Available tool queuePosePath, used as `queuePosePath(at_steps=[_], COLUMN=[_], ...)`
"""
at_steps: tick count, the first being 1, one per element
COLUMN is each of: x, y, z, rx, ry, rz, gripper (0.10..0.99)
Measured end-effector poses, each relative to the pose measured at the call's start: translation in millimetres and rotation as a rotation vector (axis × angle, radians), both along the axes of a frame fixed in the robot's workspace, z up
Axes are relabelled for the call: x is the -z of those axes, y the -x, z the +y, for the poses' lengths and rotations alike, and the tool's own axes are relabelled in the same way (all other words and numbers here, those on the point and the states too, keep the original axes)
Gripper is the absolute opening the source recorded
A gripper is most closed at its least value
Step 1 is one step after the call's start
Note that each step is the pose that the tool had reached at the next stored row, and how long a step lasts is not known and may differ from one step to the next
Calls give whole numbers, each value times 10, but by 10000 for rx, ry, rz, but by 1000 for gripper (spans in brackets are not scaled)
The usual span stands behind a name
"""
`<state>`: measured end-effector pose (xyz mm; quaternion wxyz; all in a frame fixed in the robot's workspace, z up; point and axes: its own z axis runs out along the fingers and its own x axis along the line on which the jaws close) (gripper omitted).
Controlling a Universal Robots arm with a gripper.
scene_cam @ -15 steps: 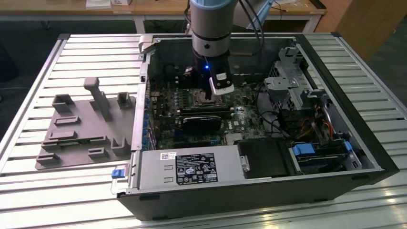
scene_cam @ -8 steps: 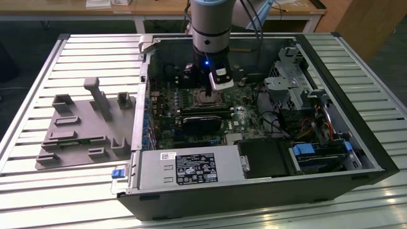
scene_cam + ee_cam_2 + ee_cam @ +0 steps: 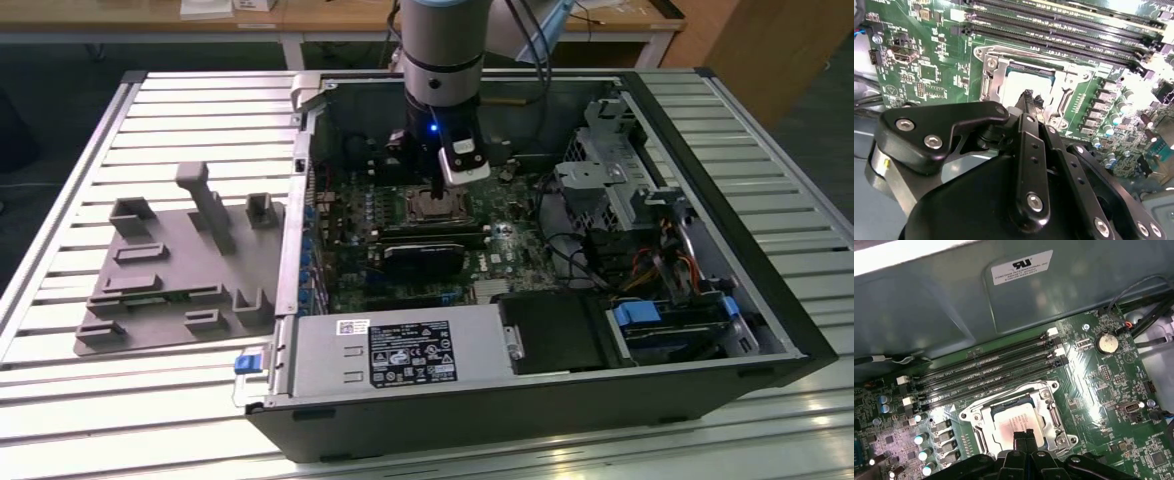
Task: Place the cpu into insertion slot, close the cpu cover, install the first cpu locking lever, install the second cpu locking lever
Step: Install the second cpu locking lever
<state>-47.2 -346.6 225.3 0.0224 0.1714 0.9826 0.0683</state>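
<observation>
My claw [image 3: 1024, 436] hangs straight over the insertion slot [image 3: 1015, 420] in the green motherboard [image 3: 1104, 390], inside the open computer case [image 3: 747, 300] that lies on the slatted desk [image 3: 174, 120]. In both wrist views my two black fingertips [image 3: 1027, 96] stand pressed together, tips meeting with no gap I can see and nothing between them. They sit just above the silver-grey top of the cpu [image 3: 1014, 424], which lies flat in the slot; whether the tips touch the chip I cannot tell, since my own fingers hide the spot. The cpu cover [image 3: 1051, 416] lies down around the chip, its silvery frame ringing the metal top on all sides. Just beside the socket run the long black memory slots [image 3: 989, 372], parallel to one edge of it. In the exterior view my arm [image 3: 443, 50] drops down from above, and a grey fixture tray [image 3: 180, 270] rests on the desk at the exterior view's left of the case.
</observation>
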Motion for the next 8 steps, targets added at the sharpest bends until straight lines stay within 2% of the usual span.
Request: queuePosePath(at_steps=[8], x=[-3], y=[0], z=[0], rx=[0], ry=[0], rz=[0], gripper=[106])
